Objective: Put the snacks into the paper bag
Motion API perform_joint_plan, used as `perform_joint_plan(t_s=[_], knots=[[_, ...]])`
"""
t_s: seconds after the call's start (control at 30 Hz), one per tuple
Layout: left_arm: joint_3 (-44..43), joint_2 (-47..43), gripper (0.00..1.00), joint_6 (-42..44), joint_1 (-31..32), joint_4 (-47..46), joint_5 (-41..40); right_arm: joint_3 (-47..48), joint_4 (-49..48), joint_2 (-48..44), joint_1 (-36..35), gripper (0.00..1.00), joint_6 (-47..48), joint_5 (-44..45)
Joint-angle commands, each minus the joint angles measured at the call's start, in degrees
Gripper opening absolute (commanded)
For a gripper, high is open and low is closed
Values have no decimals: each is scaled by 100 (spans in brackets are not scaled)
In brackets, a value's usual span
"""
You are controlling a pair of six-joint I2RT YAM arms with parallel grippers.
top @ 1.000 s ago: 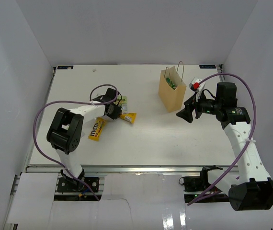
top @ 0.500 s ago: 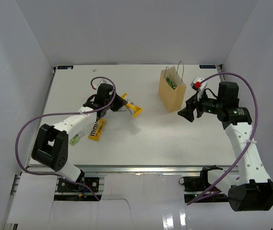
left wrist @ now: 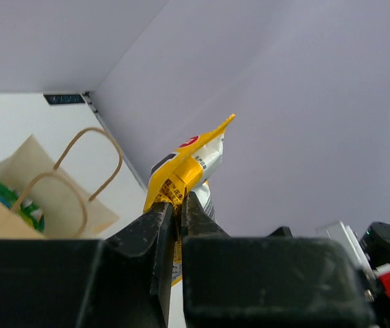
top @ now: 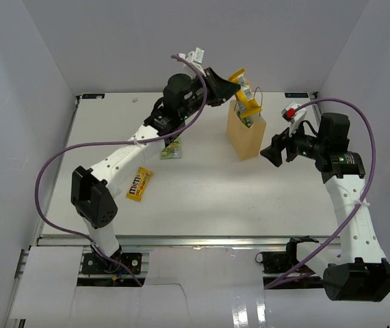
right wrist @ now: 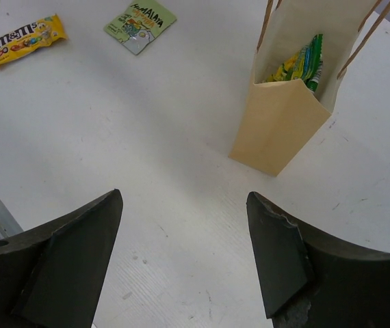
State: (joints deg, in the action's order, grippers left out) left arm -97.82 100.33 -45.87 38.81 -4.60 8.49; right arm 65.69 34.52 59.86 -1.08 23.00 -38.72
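Right now my left gripper [left wrist: 178,205] has its fingers pressed tight on the side edge of the yellow bar wrapper [left wrist: 188,160]. The wrapper is a flat yellow packet with a white patch and a red mark, and it sticks up and away from the fingers at a slant. From the top camera I see the yellow bar wrapper [top: 238,76] held in the air over the open mouth of the paper bag [top: 244,133], its lower end close to the rim. The bag is a tan kraft bag standing upright toward the back of the table [top: 202,198], right of centre. A crinkly green-white bag [right wrist: 304,65] is already inside it.

A second ago this gripper was low on the table at the left, among the snacks, with the wrapper between its fingers. Half a second ago the wrapper was already well up in the air. Since then the left arm has stretched up and across to the bag. My right gripper [top: 275,149] has drawn back a little to the right, and its fingers are still spread wide with nothing between them.

The M&M's pack [top: 139,183] lies where it lay before, at the left of the table. A green-white square pouch [top: 172,148], which the arm had covered, now lies in plain view farther back. Both are well apart from the bag. The bag's cord handles [left wrist: 99,164] arch above its mouth beside the wrapper. The right gripper sits near the bag's right side without touching it.
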Motion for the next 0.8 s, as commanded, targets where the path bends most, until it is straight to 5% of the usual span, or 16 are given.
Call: perform_joint_plan(t_s=[0.0,0.13,0.37,0.6,0.77], knots=[[-701,459,0,762,293,64,-749,49,-200,-123,38,79,-129,57],[-2070,1224,0,1378,496,424,-1621,58,-200,-132,38,79,-156,49],[-3084,2060,0,2231,549,566,-2431,23,-192,-132,47,79,-165,101],[-2989,2254,3,2460,558,539,-2554,40,-200,-97,38,80,-173,93],[-2804,2193,22,2433,558,539,-2554,58,-200,-62,214,80,-173,101]])
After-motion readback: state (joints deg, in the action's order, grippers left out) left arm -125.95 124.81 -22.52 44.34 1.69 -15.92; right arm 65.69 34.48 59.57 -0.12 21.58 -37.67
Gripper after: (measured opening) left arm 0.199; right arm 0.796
